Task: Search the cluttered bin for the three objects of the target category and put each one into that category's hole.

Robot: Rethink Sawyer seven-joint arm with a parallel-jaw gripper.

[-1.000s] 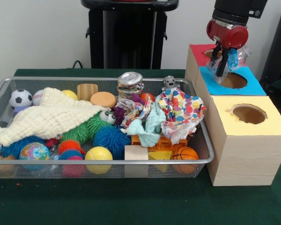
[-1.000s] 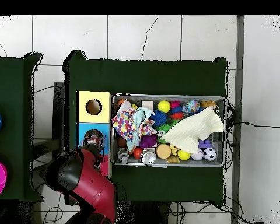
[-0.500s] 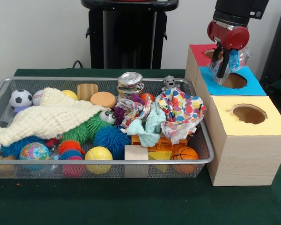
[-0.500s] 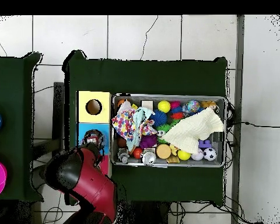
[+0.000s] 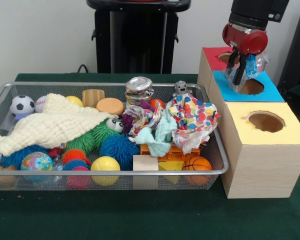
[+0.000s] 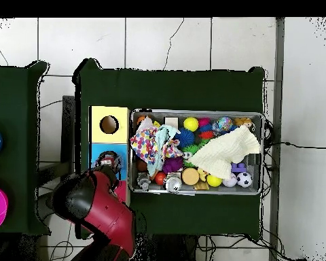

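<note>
Gripper (image 5: 239, 70) clamped on a crinkled clear plastic bottle (image 5: 250, 67), hanging just over the blue-topped hole (image 5: 249, 86), right of the cluttered wire bin (image 5: 210, 150).

We found the yellow-topped hole (image 5: 266, 121) fully open from above, with nothing over it or beside it. The blue-topped hole (image 5: 249, 86) was partly blocked: the gripper (image 5: 237, 74) hung right over its rim with a crinkled clear plastic bottle (image 5: 256, 64) clamped between its fingers. The red-topped hole (image 5: 225, 57) sat behind the arm, mostly hidden. Inside the wire bin (image 5: 90, 182) there was little free room. A cream cloth (image 5: 50, 126) covered the left part, a polka-dot cloth (image 5: 194, 120) draped over the right, and a metal can (image 5: 139, 89) stood tall at the back. Balls and spiky toys (image 5: 118, 148) packed the front. The green table (image 5: 140, 215) before the bin lay open.
</note>
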